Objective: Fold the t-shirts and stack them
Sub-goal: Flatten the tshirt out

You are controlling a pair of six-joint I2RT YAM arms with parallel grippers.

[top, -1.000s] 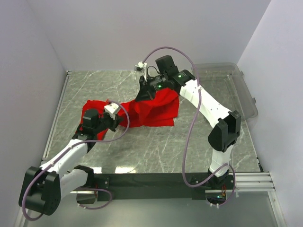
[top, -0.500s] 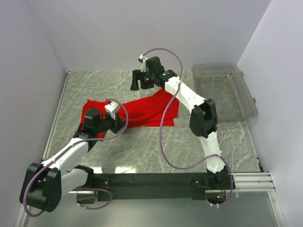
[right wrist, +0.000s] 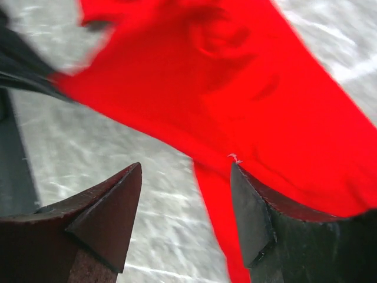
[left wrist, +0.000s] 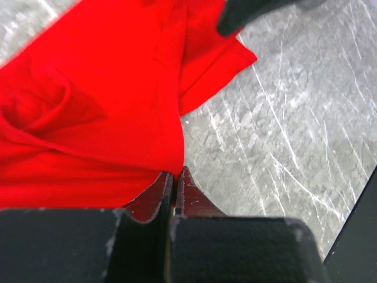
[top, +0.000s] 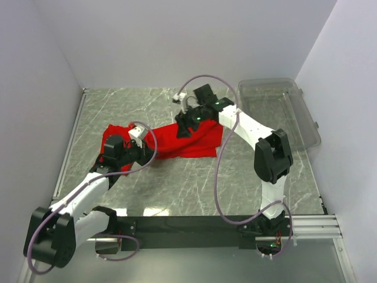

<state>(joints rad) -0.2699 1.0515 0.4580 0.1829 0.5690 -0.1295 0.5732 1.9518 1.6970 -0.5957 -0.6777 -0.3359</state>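
Note:
The red t-shirt (top: 194,141) lies crumpled and spread across the middle of the table, also filling the left wrist view (left wrist: 106,88) and the right wrist view (right wrist: 265,106). My left gripper (top: 147,155) is held above the table at the shirt's near edge. Its jaws (left wrist: 175,173) are shut, with the cloth's edge pinched at the tips. My right gripper (top: 184,126) hovers over the shirt's far edge, open (right wrist: 186,168), with only cloth and table below it and nothing between the fingers.
A clear plastic bin (top: 309,127) stands at the table's back right corner. Grey marble tabletop (top: 194,188) shows in front of the shirt. Walls close in the table on the left, back and right. A dark finger (left wrist: 253,12) of the right gripper shows at the top of the left wrist view.
My right gripper opened and let go of the shirt; the lifted cloth dropped flat. That arm swung far-left, then came back over the shirt's far edge. My left gripper stayed put.

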